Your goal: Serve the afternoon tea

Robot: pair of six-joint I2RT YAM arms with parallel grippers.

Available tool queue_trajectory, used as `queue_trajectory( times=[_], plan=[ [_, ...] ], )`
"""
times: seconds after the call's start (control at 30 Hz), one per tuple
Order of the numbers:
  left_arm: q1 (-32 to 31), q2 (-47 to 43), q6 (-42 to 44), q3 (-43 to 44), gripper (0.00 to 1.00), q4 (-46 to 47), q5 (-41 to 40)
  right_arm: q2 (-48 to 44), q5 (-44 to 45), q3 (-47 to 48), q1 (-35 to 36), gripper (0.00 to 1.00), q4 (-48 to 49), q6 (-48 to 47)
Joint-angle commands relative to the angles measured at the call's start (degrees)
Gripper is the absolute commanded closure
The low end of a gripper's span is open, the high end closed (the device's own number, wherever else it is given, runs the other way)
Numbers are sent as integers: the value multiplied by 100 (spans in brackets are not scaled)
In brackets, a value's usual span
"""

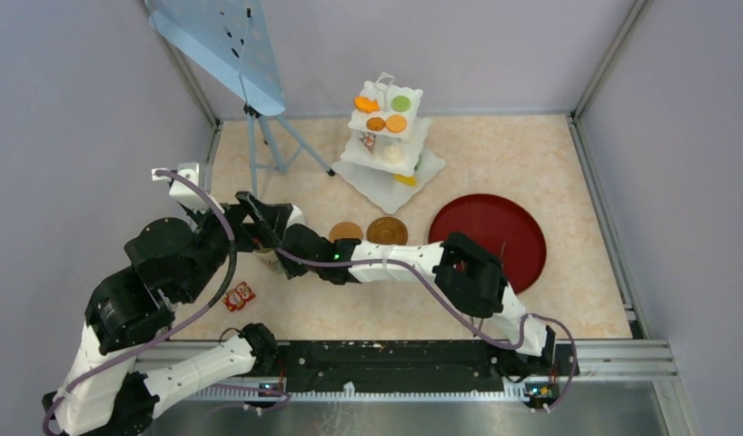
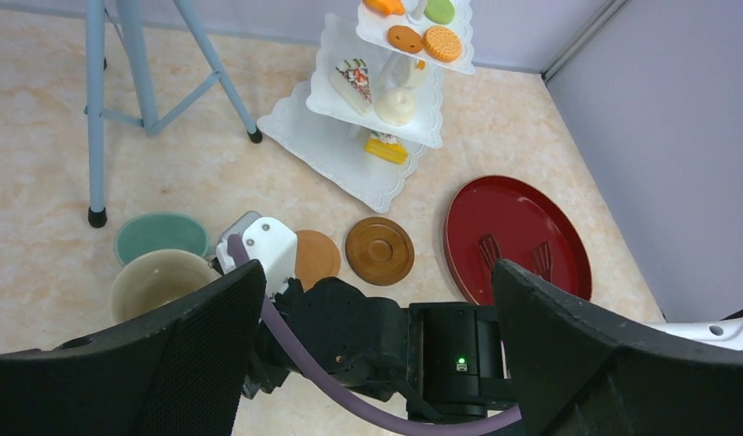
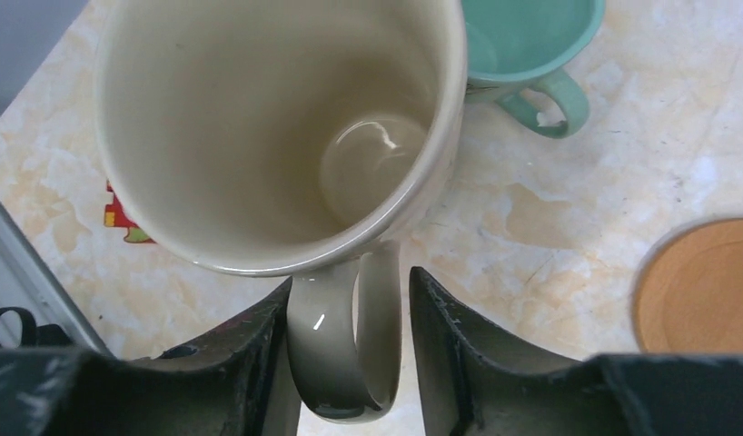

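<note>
Cream mug: the cream mug (image 3: pixel 259 136) stands upright and empty on the counter (image 3: pixel 549 209), its handle pointing toward the right arm's wrist.
Right fingers: the right gripper (image 3: pixel 350 282) straddles the handle. Its fingers (image 3: pixel 440 345) are slightly apart, with one against the handle and a sliver of counter showing beside the other, so they are not yet clamped.
Step in hand: by my reading, taking the mug by its handle, with the grip about to be made.
Beside the mug: the teal cup (image 3: pixel 531 36) sits just beside it, seemingly touching, on the side away from the handle. A small red-and-white piece (image 3: pixel 123 222) lies near the mug's base.
Further from the mug: two wooden coasters (image 2: pixel 379 250), then the red tray (image 2: pixel 513 209). Just behind the coasters, the tiered stand (image 2: pixel 322 145) carries the sweets (image 2: pixel 424 41).
Left gripper: the left gripper (image 2: pixel 377 271) hovers above the mug and the right arm, its fingers wide apart and holding nothing.
Next move calls for: closing fully on the handle, then lifting straight up so the mug does not drag the teal cup. A coaster looks the likely place to set it.
</note>
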Motion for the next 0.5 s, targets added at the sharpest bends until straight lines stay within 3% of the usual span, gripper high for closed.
queue_trajectory(
  times=[0.0,0.27,0.47],
  plan=[
    [15,-66,-13,9,1,235,-126,57,250,204,6,61,147,-355],
    [19,-115,-94,-109,1,156,-178,-654,313,-503,-11,100,608,-834],
    [19,-223,-121,-172,1,183,-339,-1889,-269,-1754,-232,100,1488,-922]
  ],
)
